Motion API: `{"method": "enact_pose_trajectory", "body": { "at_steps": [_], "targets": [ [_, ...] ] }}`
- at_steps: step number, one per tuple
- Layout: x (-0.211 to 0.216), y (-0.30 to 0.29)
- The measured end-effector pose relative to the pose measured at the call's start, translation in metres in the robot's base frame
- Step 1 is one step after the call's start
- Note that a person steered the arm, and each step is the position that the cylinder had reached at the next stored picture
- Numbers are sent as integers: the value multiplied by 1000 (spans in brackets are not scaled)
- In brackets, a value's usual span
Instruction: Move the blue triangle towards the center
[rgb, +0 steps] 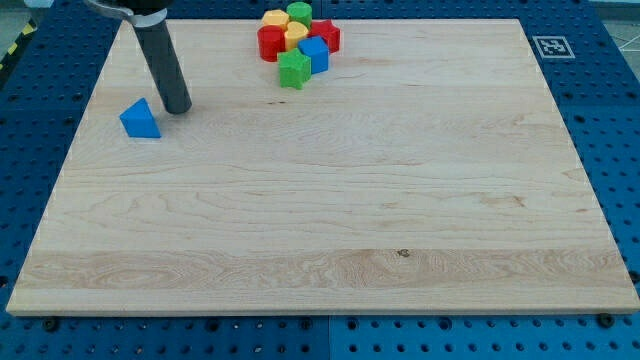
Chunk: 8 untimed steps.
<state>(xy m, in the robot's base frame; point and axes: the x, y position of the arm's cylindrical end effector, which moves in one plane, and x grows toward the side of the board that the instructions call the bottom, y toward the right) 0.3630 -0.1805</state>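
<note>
The blue triangle (140, 119) lies on the wooden board (330, 200) near the view's upper left. My rod comes down from the view's top left, and my tip (177, 108) rests on the board just to the right of the blue triangle and slightly above it. A narrow gap shows between the tip and the block.
A tight cluster of blocks sits at the view's top centre: a red block (270, 42), a yellow block (275, 19), a green block (299, 13), a red star-like block (325, 37), a blue cube (314, 53) and a green cube (294, 70). A fiducial marker (551, 46) is at the board's top right corner.
</note>
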Motion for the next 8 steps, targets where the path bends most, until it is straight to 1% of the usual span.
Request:
{"method": "enact_pose_trajectory", "body": {
  "at_steps": [1,3,5,6,7,8],
  "targets": [
    [-32,2],
    [-34,-3],
    [-55,-45],
    [-46,-69],
    [-17,-78],
    [30,-52]
  ]
}}
